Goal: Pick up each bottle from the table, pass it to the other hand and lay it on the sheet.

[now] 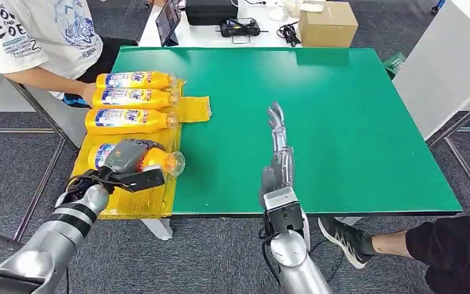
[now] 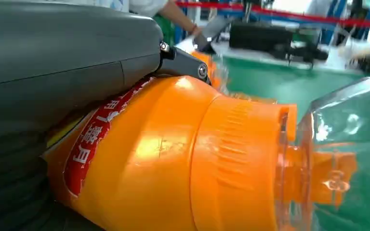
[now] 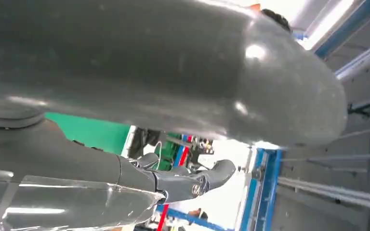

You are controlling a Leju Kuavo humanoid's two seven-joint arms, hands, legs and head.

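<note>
Three orange bottles lie side by side on the yellow sheet at the table's left edge. A fourth orange bottle lies nearer the front of the sheet, and my left hand grips it from the side. Up close in the left wrist view, this bottle shows its red label and clear cap under my left hand. My right hand is over the green table near its front edge, fingers stretched out straight and holding nothing. The right wrist view has this hand close up.
A person in a white shirt sits at the far left, one hand beside the farthest bottle. A cardboard box and black devices sit on the white table behind. Someone's leg and shoe lie under the table's front right.
</note>
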